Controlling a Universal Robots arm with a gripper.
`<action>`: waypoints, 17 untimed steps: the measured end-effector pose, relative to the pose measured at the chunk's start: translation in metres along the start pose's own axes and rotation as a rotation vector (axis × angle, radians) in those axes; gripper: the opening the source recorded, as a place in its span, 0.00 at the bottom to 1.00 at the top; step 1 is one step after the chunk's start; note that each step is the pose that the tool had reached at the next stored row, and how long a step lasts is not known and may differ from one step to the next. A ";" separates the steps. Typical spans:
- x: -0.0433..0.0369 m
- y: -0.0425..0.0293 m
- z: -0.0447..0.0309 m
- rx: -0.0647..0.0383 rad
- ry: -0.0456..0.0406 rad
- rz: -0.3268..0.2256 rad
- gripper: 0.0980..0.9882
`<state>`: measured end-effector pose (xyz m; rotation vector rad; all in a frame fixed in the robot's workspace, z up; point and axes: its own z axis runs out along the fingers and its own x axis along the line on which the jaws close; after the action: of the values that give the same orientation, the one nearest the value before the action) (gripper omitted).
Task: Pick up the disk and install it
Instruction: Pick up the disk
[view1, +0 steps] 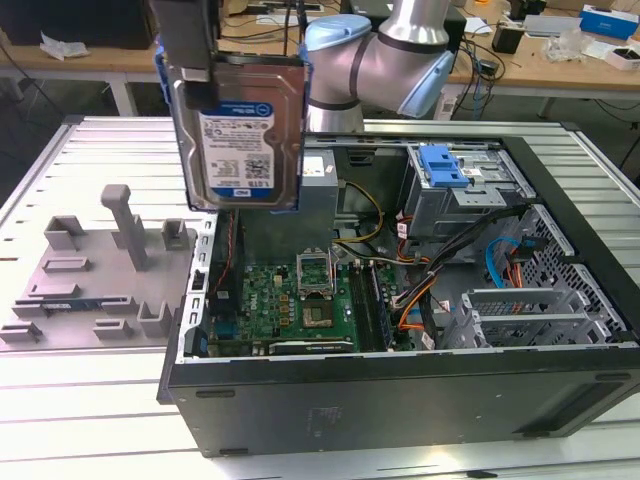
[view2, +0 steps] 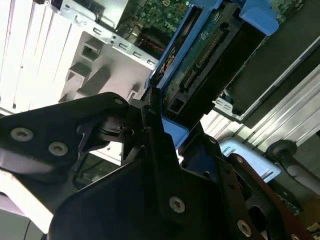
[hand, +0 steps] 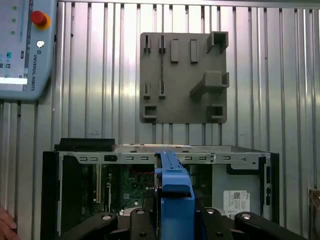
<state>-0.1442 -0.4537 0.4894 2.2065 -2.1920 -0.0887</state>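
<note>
The disk (view1: 240, 130), a silver drive with a white-and-blue label in a blue carrier frame, hangs upright in the air above the left side of the open computer case (view1: 400, 400). My gripper (view1: 195, 70) is shut on its upper edge. In the second wrist view the black fingers (view2: 152, 107) clamp the blue frame, and the disk's (view2: 200, 60) circuit-board side faces the camera. The first wrist view has the carrier's blue edge (hand: 172, 190) rising between my gripper's (hand: 175, 217) jaws, above the case (hand: 75, 165).
A grey fixture plate (view1: 90, 270) with posts and slots lies at the exterior view's left of the case. Inside the case are the motherboard (view1: 290, 300), cables and a drive bay with a blue latch (view1: 440, 165). A teach pendant (hand: 25, 50) and part of a hand (hand: 4, 225) appear in the first wrist view.
</note>
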 end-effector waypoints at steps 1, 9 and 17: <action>0.0019 -0.0029 -0.0002 0.000 0.0000 0.000 0.30; 0.0260 -0.0444 -0.0032 0.000 0.0000 0.000 0.30; 0.0526 -0.0900 -0.0065 0.000 0.0001 0.000 0.30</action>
<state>-0.0536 -0.5058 0.4893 2.2064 -2.1919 -0.0886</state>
